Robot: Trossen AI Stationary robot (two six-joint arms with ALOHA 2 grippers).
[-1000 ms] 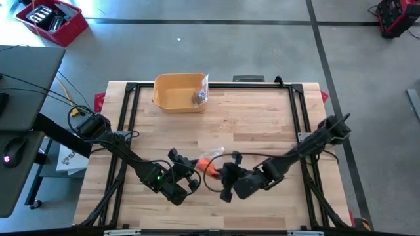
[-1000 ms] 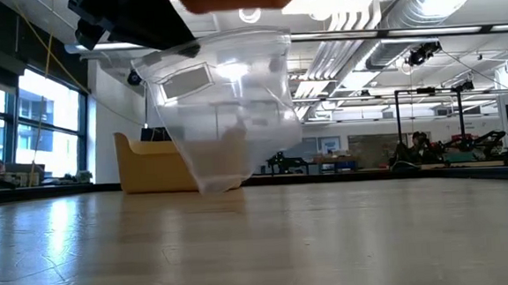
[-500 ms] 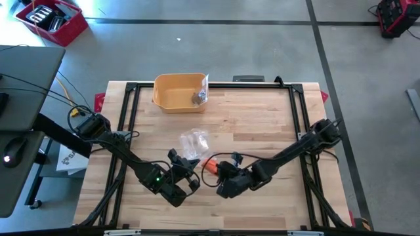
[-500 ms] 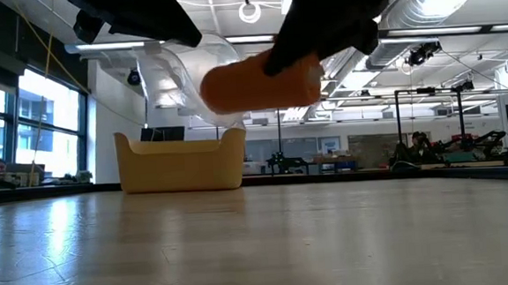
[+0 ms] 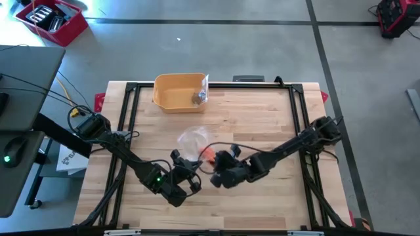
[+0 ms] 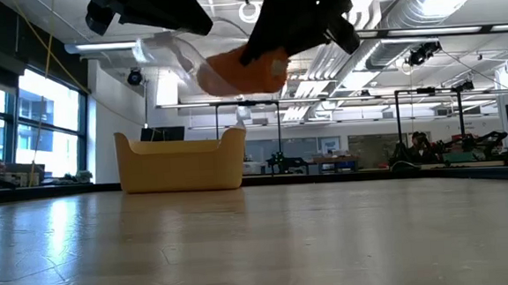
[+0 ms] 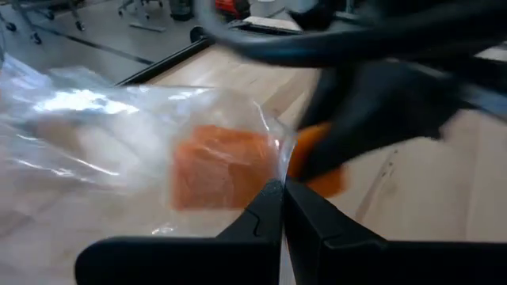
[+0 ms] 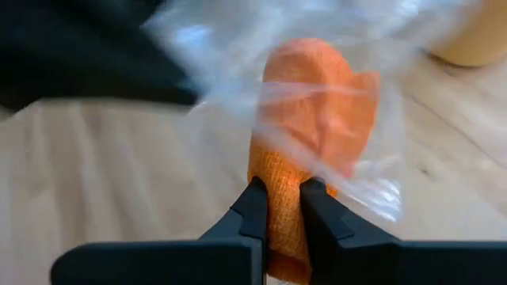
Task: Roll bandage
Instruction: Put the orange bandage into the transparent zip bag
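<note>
Above the pale wooden table (image 5: pixel 262 118), the right gripper (image 8: pixel 277 207) pinches a soft orange woven bandage roll (image 8: pixel 305 131) half inside a crinkled clear plastic bag (image 7: pixel 103 134) clamped by the left gripper (image 7: pixel 282 207).

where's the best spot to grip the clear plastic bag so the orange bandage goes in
Grip the clear plastic bag at its open edge, where the left gripper is shut on the film, coming from the mouth side. The film is thin and limp, so only a pinched edge probably holds. The right gripper, shut on the orange bandage roll, feeds it in opposite.
</note>
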